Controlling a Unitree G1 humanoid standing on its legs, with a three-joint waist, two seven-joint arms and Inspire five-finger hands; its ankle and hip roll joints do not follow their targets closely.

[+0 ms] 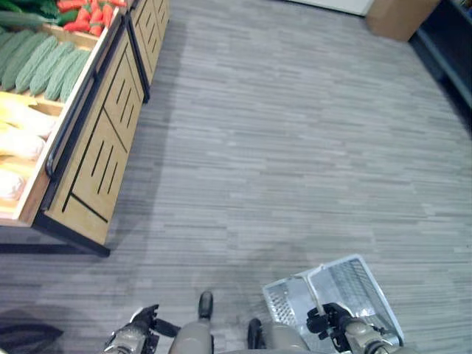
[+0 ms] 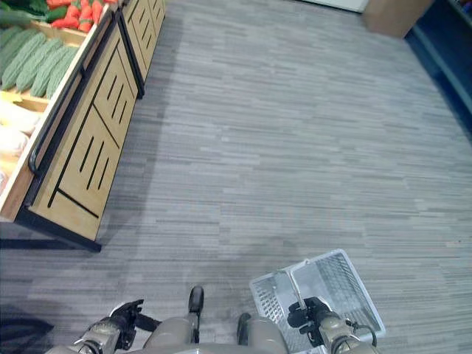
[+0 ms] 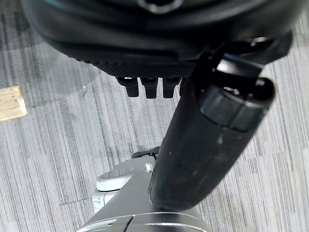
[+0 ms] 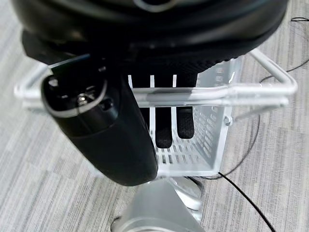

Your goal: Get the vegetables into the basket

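A white plastic basket [image 1: 366,274] hangs low at my right side over the floor. My right hand [image 1: 330,321] is shut on its handle [image 4: 227,91], the fingers [image 4: 164,133] hooked under the bar and reaching into the bare basket [image 4: 212,145]. The vegetables lie in a wooden stand [image 1: 96,162] at the far left: green ridged gourds [image 1: 40,63], red peppers [image 1: 88,15] and pale yellow-white ones [image 1: 18,136]. My left hand [image 1: 139,324] hangs open high above the floor, well short of the stand, with nothing in it [image 3: 149,87].
A second wooden stand [image 1: 151,33] continues behind the first. A cardboard box [image 1: 398,18] and a dark shelf [image 1: 453,51] stand at the far right. Grey plank floor [image 1: 295,147] stretches wide between the stand and the basket.
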